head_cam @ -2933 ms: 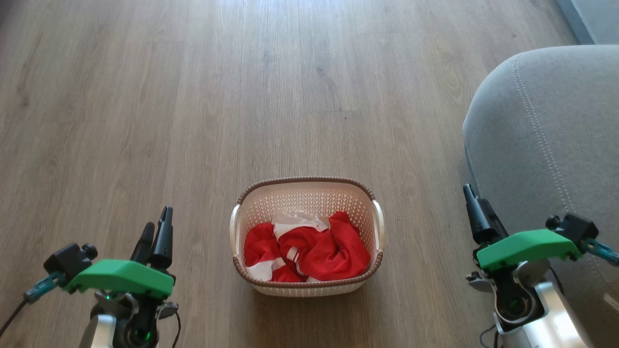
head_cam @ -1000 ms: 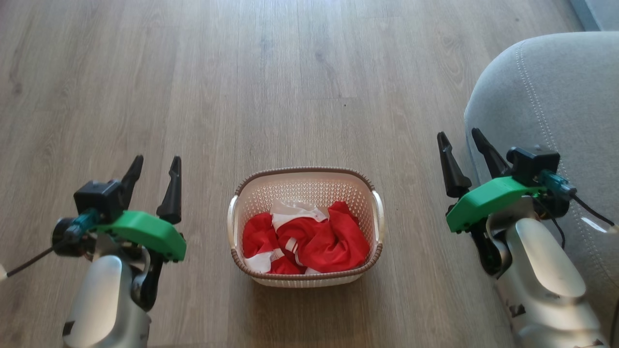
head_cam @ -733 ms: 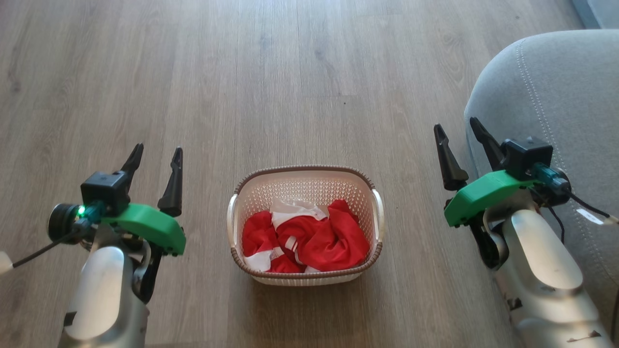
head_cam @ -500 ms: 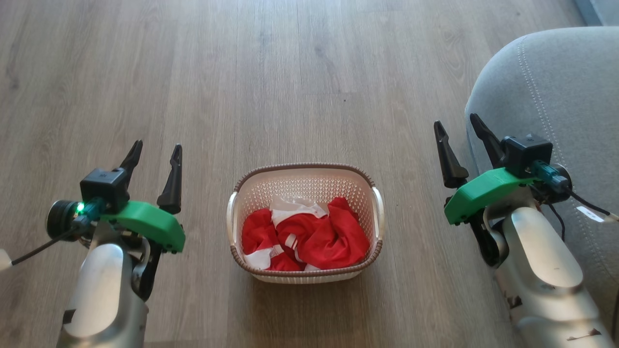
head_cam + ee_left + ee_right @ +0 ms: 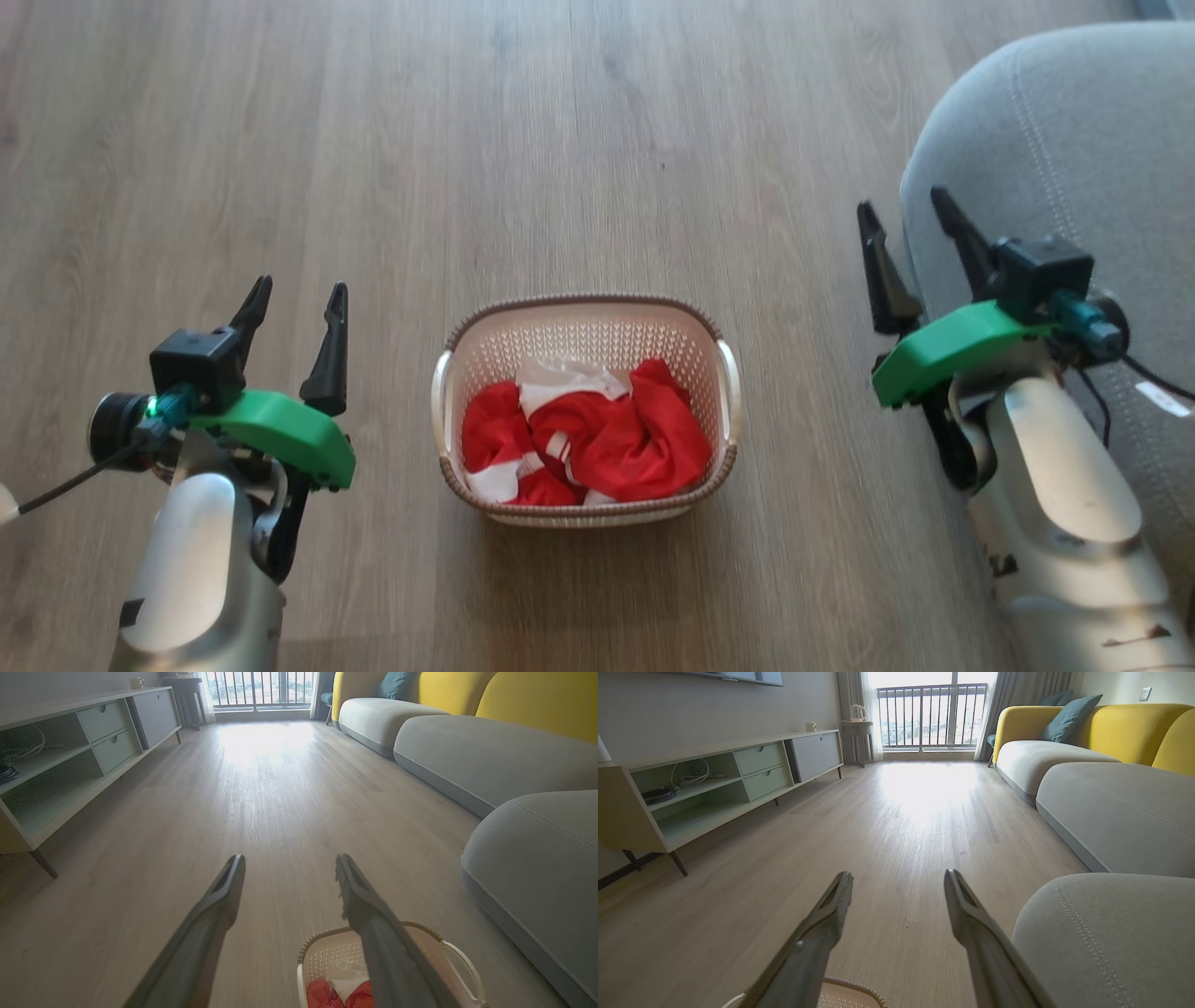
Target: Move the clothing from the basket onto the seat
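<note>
The cream basket (image 5: 726,392) with a brown rim stands on the wood floor at the middle of the head view. Inside it lies the clothing (image 5: 597,439), a crumpled heap of red fabric with white panels. My left gripper (image 5: 297,294) hovers open to the basket's left, empty. My right gripper (image 5: 904,207) is open and empty to the basket's right, just beside the rounded edge of the grey seat (image 5: 1074,140). In the left wrist view the basket (image 5: 462,963) sits low right behind my right-hand finger, with a bit of clothing (image 5: 343,989) showing. The right wrist view has the seat (image 5: 1111,933) at lower right.
A long low cabinet (image 5: 714,784) with open shelves and drawers lines the left wall. More grey sofa cushions (image 5: 1115,812) with yellow backs run along the right. Open wood floor (image 5: 523,159) stretches ahead toward a balcony window.
Both arms have risen and both grippers turned to show spread fingers since the earliest frame. Over the last second the head view shifted a little, and the right gripper moved slightly up in it.
</note>
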